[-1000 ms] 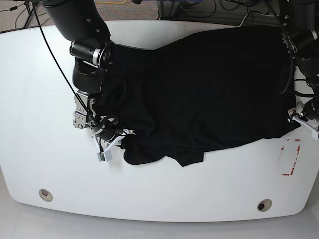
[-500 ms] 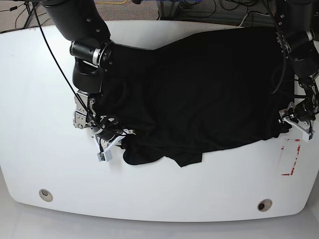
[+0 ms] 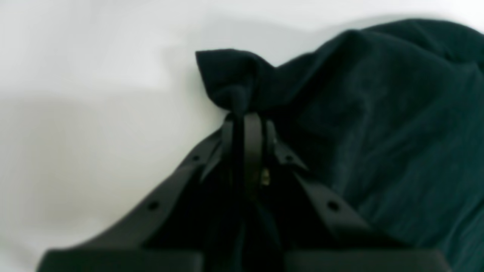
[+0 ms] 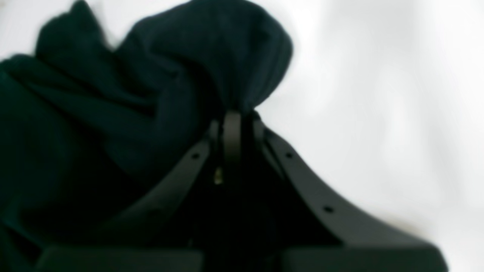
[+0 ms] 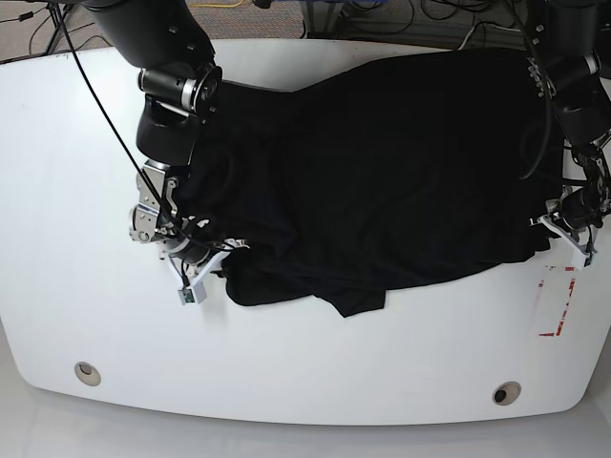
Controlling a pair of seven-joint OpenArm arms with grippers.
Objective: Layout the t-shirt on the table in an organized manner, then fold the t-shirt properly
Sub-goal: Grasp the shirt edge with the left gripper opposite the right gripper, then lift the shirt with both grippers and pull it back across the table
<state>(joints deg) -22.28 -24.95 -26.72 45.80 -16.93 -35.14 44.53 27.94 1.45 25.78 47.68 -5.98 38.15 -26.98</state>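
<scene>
Black t-shirt (image 5: 382, 172) is spread but rumpled on the white tabletop (image 5: 67, 191); left claw (image 3: 245, 117) pinches one bunched corner, right claw (image 4: 231, 115) pinches another, cloth stretching between them; layout looks half done, folding not yet begun

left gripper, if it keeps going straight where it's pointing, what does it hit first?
The left gripper is shut on a bunched corner of the t-shirt, so that fabric is directly ahead. Past it, probably only bare white table, though depth is unclear.
</scene>
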